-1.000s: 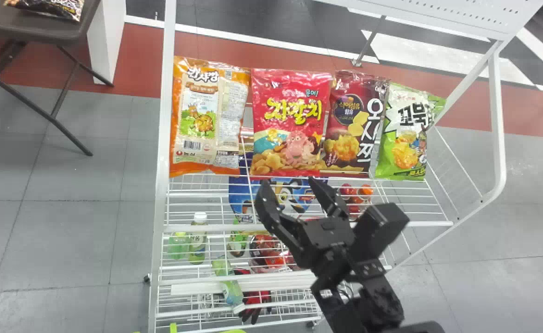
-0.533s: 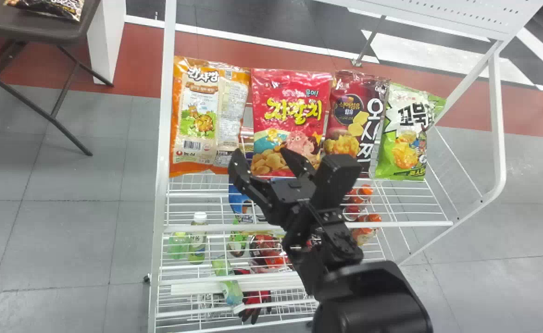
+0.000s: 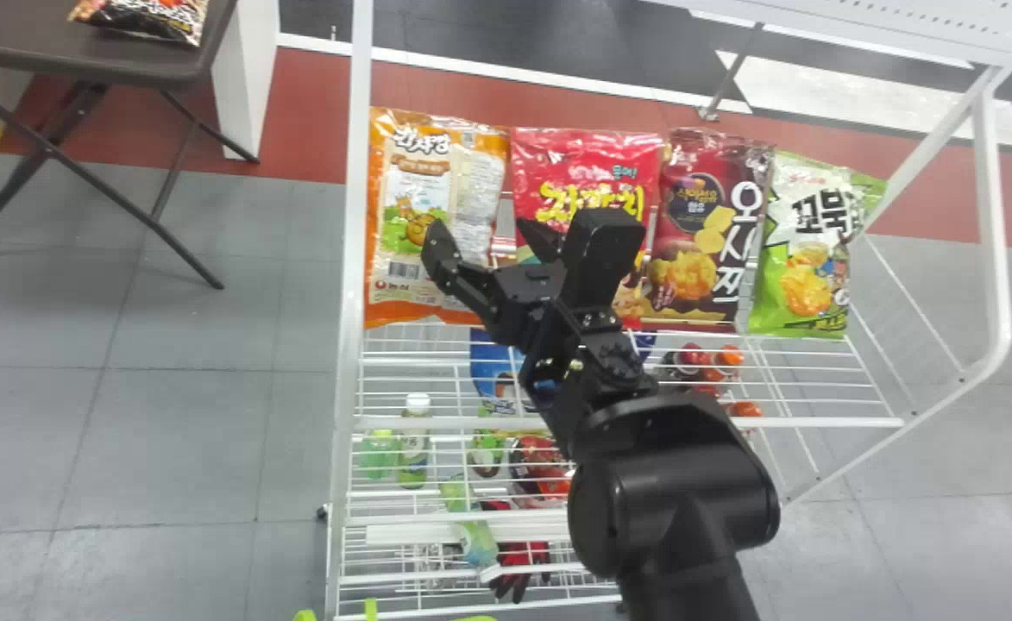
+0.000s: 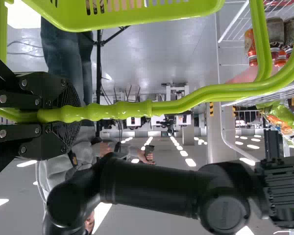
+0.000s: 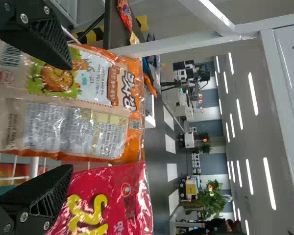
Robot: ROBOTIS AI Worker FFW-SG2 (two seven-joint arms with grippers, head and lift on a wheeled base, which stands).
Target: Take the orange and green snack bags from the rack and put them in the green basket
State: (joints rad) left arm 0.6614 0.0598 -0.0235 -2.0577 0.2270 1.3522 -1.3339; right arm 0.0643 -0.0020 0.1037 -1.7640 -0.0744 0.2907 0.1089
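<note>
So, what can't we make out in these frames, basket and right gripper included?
- Basket contents: left wrist view, cut off by the top edge.
- Red bag's lower left: head view, behind the right gripper.
- Gripper touching orange bag or not: head view, overlap hides any gap.
- Table bag's far end: head view, top edge.

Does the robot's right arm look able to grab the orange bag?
Probably yes: its open end effector is in front of the orange bag, and nothing seems in between, though the red bag beside it might get bumped.
</note>
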